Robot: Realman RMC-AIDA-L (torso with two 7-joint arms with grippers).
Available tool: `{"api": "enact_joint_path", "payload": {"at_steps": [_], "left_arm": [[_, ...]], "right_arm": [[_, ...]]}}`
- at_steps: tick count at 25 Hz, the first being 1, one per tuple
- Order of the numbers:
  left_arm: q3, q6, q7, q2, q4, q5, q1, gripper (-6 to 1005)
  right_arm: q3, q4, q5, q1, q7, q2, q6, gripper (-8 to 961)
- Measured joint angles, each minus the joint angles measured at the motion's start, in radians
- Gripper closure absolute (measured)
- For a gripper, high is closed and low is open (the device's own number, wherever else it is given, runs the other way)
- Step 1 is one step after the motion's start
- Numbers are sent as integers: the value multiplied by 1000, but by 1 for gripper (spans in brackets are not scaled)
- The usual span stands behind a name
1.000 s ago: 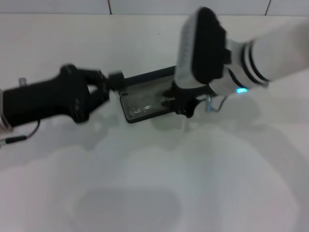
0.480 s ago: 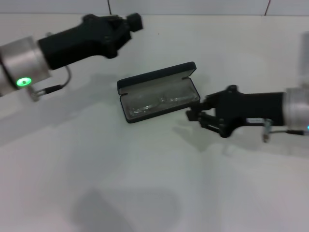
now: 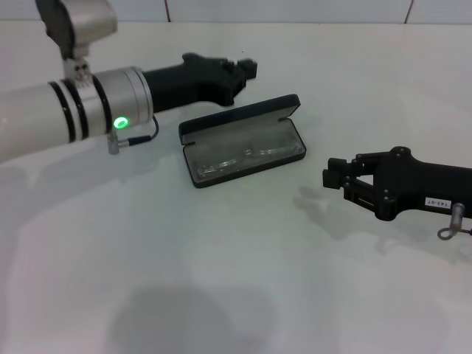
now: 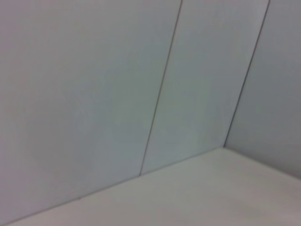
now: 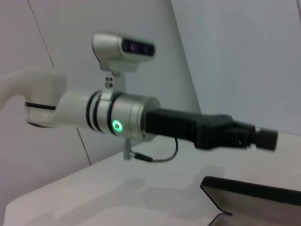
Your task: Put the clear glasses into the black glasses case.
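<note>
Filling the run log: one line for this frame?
glasses: in case | case: open on table | left pincer: behind case, empty | right pincer: right of case, apart, empty | lid not yet shut

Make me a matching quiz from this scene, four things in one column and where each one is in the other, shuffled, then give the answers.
Things:
1. clear glasses
2. black glasses case
3. left tool
4. right tool

Places or states:
A. lying open on the table, lid tipped back
B. off to the right of the case, holding nothing
C. behind the case's lid, holding nothing
D. lying in the grey lining of the case's tray

Pairs: 1-D, 2-A, 3-C, 4-B
</note>
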Motion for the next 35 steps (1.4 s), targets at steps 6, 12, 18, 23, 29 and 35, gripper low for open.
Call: {"api": "enact_joint_path", "payload": {"at_steps": [6, 12, 18, 23, 29, 35], "left_arm": [[28, -71, 1, -3, -46, -3, -3, 944], [35, -99, 1, -6, -86, -5, -8, 944], [134, -92, 1, -8, -93, -74, 12, 943], [194, -102, 7, -10, -97, -107, 52, 943], [211, -20, 32, -8, -51, -162, 90, 942], [211, 194, 121, -1, 240, -184, 239, 906]], "right_arm": [[5, 4, 0, 5, -3, 0, -13, 786], [4, 15, 0, 20, -4, 0, -8, 786], [7, 20, 0, 30, -12, -2, 1, 783], [8, 43, 0, 56, -28, -3, 19, 781], [12, 55, 0, 77, -41, -3, 19, 778], [106, 56, 0, 76, -51, -5, -50, 776]]}}
